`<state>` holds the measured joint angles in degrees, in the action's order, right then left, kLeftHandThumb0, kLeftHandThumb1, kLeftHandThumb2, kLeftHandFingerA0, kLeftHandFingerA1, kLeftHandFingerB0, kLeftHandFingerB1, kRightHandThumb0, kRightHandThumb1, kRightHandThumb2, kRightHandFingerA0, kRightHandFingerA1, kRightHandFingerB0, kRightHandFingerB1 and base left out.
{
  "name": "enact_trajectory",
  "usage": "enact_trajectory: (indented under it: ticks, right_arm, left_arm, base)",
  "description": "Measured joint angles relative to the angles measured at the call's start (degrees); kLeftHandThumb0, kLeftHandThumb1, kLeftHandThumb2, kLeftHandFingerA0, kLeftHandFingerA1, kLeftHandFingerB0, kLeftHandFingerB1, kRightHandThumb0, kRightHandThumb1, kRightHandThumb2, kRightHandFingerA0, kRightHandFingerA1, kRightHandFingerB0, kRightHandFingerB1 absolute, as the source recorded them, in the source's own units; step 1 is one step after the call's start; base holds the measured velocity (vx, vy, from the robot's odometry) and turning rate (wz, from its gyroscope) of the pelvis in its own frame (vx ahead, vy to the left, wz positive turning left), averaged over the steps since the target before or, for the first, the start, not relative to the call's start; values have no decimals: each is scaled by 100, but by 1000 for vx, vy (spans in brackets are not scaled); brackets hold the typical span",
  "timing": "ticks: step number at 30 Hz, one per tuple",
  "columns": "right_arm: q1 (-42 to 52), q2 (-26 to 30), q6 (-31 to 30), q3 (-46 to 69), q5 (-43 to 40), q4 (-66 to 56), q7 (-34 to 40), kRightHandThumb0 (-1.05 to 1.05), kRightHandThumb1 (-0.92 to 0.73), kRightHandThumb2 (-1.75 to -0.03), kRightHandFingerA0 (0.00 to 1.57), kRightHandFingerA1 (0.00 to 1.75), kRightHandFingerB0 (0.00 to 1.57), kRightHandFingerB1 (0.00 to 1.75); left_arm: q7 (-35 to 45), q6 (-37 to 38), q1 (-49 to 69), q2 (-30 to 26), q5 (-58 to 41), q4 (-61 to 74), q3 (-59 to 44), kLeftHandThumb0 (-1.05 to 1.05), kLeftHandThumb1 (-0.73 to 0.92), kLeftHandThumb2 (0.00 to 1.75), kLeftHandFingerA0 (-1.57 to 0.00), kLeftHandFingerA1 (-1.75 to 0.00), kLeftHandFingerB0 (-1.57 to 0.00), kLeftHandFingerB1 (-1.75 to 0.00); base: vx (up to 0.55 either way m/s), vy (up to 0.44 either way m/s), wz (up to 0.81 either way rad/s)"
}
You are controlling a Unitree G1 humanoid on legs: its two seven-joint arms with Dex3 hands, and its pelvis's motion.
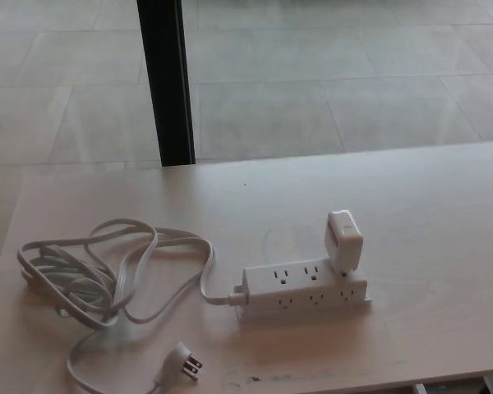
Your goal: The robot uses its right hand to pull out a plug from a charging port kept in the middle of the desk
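Observation:
A white power strip (302, 289) lies near the middle of the pale desk (427, 213), with outlets on its top and front faces. A white charger plug (343, 241) stands in the rightmost top outlet, leaning slightly to the right. The strip's white cord (107, 271) runs left from its end into a loose coil and ends in a pronged plug (186, 361) lying near the desk's front edge. Neither of my hands shows in the head view.
A black vertical post (166, 82) stands behind the desk's far edge at upper left. Grey tiled floor (329, 74) lies beyond the desk. The desk's front edge runs along the bottom right of the picture.

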<state>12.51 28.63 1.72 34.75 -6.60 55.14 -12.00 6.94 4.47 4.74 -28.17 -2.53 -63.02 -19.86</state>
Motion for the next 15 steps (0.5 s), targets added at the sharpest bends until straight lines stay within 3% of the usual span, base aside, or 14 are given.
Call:
enact_trajectory:
  ticks: [1,2,3,4,5,6,7,10,11,12,13,15]
  right_arm:
    - [-26,32,7,124,-78,-82,-50,-103,-56,-58,91,63,37,89]
    - [-41,67,5,230,-147,-218,-89,-105,-37,-89,93,63,43,84]
    - [-88,125,-4,330,-220,-375,-116,-105,-37,-89,93,63,43,84]
    - [-156,200,-24,404,-286,-586,-127,-103,-56,-58,94,65,42,84]
    - [-232,285,-45,447,-330,-823,-132,-103,-56,-58,94,65,42,84]
    - [-309,354,-71,472,-371,-1028,-136,-104,-38,-92,96,62,36,78]
    - [-398,415,-100,469,-392,-1195,-136,-104,-40,-91,98,60,41,77]
    - [-743,586,-239,456,-471,-1807,-145,-96,-45,-93,99,71,41,73]
    - [-869,620,-271,441,-497,-2030,-155,-101,-54,-70,98,67,36,65]
    - [-995,647,-307,416,-518,-2244,-165,-101,-54,-70,98,67,36,65]
    - [-1097,670,-340,399,-532,-2402,-173,-94,-67,-61,94,66,34,55]
    - [-1409,741,-441,289,-542,-2825,-185,-83,-71,-62,81,70,27,33]
  left_arm:
    - [31,0,-12,-22,-39,-41,-72,-79,92,67,-69,-60,-47,-45]
    - [61,0,-11,-49,-77,-72,-134,-78,92,67,-69,-59,-47,-44]
    - [89,0,-12,-76,-108,-100,-185,-78,92,67,-69,-59,-47,-44]
    - [116,0,-19,-101,-128,-117,-223,-78,92,68,-70,-59,-47,-45]
    - [138,0,-40,-116,-145,-133,-250,-78,92,68,-70,-59,-47,-45]
    - [160,0,-59,-123,-166,-149,-273,-72,72,110,-65,-68,-44,-59]
    - [165,0,-65,-124,-178,-158,-285,-79,92,71,-72,-60,-49,-47]
    - [187,0,-84,-124,-219,-180,-296,-76,92,68,-70,-57,-47,-44]
    - [189,0,-86,-124,-224,-185,-301,-76,92,68,-68,-57,-46,-44]
    - [191,0,-90,-124,-228,-189,-304,-76,92,68,-68,-57,-46,-44]
    - [194,0,-99,-124,-231,-190,-307,-76,92,69,-67,-56,-44,-42]
    - [208,0,-104,-124,-238,-208,-311,-76,92,69,-65,-55,-43,-44]
  base:
    - [0,0,0]
    - [0,0,0]
    - [0,0,0]
    - [0,0,0]
    - [0,0,0]
    - [0,0,0]
    - [0,0,0]
    - [0,0,0]
    - [0,0,0]
    - [0,0,0]
    - [0,0,0]
    - [0,0,0]
